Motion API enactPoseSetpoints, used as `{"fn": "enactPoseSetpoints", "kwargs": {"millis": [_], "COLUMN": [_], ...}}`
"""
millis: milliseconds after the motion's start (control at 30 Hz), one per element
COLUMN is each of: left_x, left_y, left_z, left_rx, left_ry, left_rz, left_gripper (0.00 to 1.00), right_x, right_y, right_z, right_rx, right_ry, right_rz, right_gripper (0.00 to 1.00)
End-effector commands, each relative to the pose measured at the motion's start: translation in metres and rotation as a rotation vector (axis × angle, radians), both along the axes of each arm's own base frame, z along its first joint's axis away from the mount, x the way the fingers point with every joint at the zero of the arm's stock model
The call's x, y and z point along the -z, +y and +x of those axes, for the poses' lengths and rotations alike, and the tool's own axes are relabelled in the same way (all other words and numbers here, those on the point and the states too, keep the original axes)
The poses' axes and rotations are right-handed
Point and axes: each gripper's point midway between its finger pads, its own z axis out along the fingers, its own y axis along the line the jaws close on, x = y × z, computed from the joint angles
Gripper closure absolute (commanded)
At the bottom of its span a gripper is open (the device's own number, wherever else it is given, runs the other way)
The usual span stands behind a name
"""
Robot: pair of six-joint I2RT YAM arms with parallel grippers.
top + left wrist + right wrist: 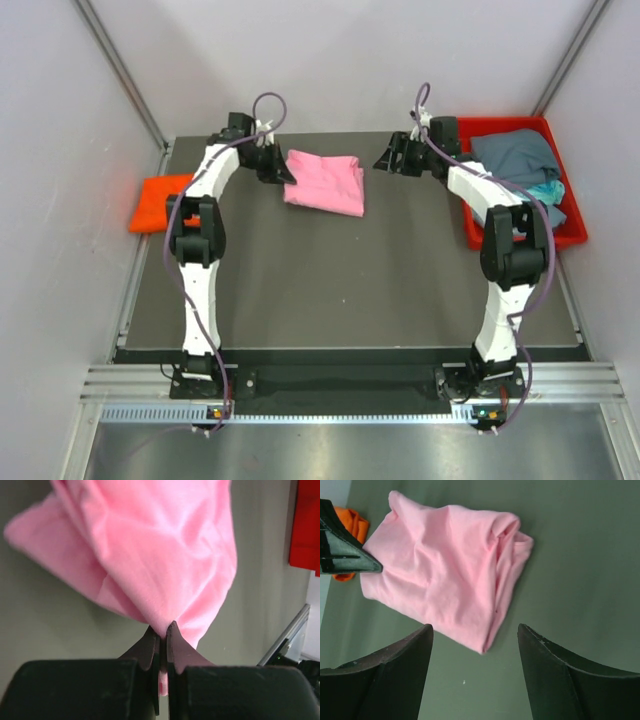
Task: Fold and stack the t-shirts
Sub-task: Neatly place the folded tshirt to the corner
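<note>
A light pink t-shirt (325,182), folded into a bundle, lies at the back middle of the table. My left gripper (283,172) is shut on its left edge; in the left wrist view the pink cloth (165,555) is pinched between the fingers of that gripper (163,630). My right gripper (385,160) is open and empty to the right of the shirt; the right wrist view shows the pink shirt (450,570) ahead of that gripper (475,630). A bright orange t-shirt (160,200) lies at the table's left edge. Grey-blue (515,158) and teal (548,190) shirts lie in the tray.
A red plastic tray (478,232) stands at the back right of the dark table (340,290). Grey walls close in on both sides and the back. A metal rail (350,385) runs along the near edge by the arm bases.
</note>
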Motion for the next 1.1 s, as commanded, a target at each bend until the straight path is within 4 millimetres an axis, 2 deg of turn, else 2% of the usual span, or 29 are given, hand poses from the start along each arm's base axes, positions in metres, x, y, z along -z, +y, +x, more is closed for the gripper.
{"fn": "enactPoseSetpoints", "kwargs": {"millis": [0,33,167,200,267,300,500,633,667,767,1067], "left_x": [-0.063,-0.061,-0.058,-0.056,-0.057,-0.058,-0.079,-0.097,-0.1,-0.104,-0.12], "left_y": [0.03,0.039,0.081,0.099,0.116,0.131,0.181,0.203,0.209,0.23,0.271], "left_z": [-0.025,-0.031,-0.041,-0.041,-0.046,-0.046,-0.056,-0.059,-0.06,-0.062,-0.062], "left_rx": [0.064,0.056,0.045,0.032,0.019,0.006,-0.021,-0.016,-0.009,-0.009,-0.045], "left_ry": [-0.087,-0.061,-0.041,-0.04,-0.022,-0.03,-0.053,-0.098,-0.109,-0.126,-0.179], "left_rz": [0.079,0.1,0.191,0.211,0.243,0.261,0.405,0.498,0.521,0.616,0.757], "left_gripper": [1.0,1.0,1.0,1.0,1.0,1.0,1.0,1.0,1.0,1.0,1.0], "right_x": [-0.032,-0.038,-0.04,-0.039,-0.041,-0.04,-0.042,-0.044,-0.045,-0.044,-0.043], "right_y": [-0.007,-0.01,-0.013,-0.014,-0.015,-0.016,-0.02,-0.022,-0.024,-0.025,-0.028], "right_z": [-0.01,-0.012,-0.021,-0.024,-0.026,-0.028,-0.033,-0.038,-0.038,-0.04,-0.044], "right_rx": [-0.005,-0.005,-0.006,-0.005,-0.004,-0.005,-0.001,0.006,0.009,0.016,0.026], "right_ry": [-0.087,-0.101,-0.105,-0.102,-0.103,-0.1,-0.105,-0.113,-0.115,-0.115,-0.109], "right_rz": [-0.032,-0.037,-0.048,-0.053,-0.054,-0.056,-0.056,-0.061,-0.062,-0.059,-0.052], "right_gripper": [0.3,0.3,0.3,0.3,0.3,0.3,0.3,0.26,0.18,0.12,0.09]}}
